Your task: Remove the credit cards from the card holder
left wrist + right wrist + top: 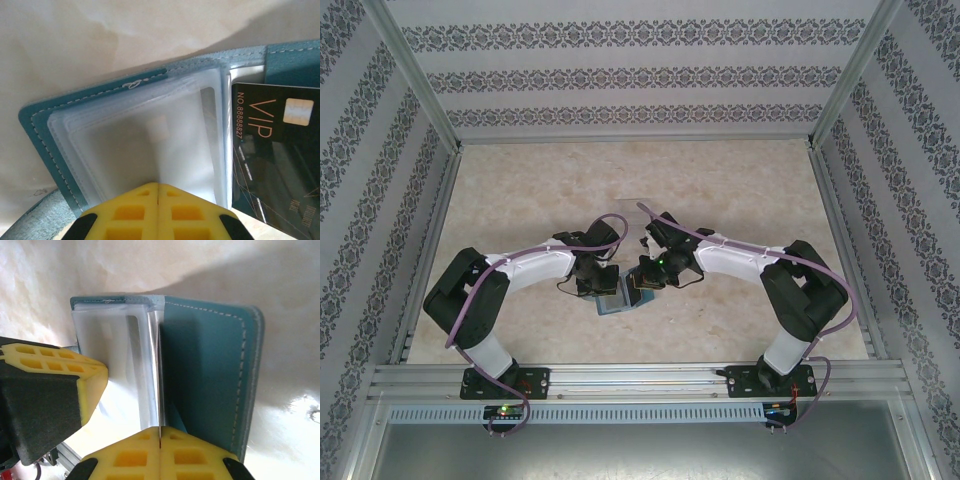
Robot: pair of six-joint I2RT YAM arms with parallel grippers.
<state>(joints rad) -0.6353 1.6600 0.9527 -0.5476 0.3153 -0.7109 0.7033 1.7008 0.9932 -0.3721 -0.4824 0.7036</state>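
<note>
The teal-blue card holder [617, 302] lies open on the marbled table between my two grippers. In the left wrist view its stitched cover [40, 130] frames a stack of clear sleeves [150, 140]. My left gripper [158, 186] is shut on the near edge of one sleeve. A dark credit card [275, 150] marked VIP stands at the right of that view. In the right wrist view the card [159, 380] is edge-on between the sleeves and the teal panel [205, 375]. My right gripper [159, 429] is shut on its near edge. The left gripper's finger [85, 375] is close on the left.
Both grippers [605, 288] [642, 282] meet at the table's near middle. A faint transparent plastic piece [634, 203] lies farther back. Aluminium rails [620, 380] edge the table at the front, and patterned walls [380, 200] close in the sides and back.
</note>
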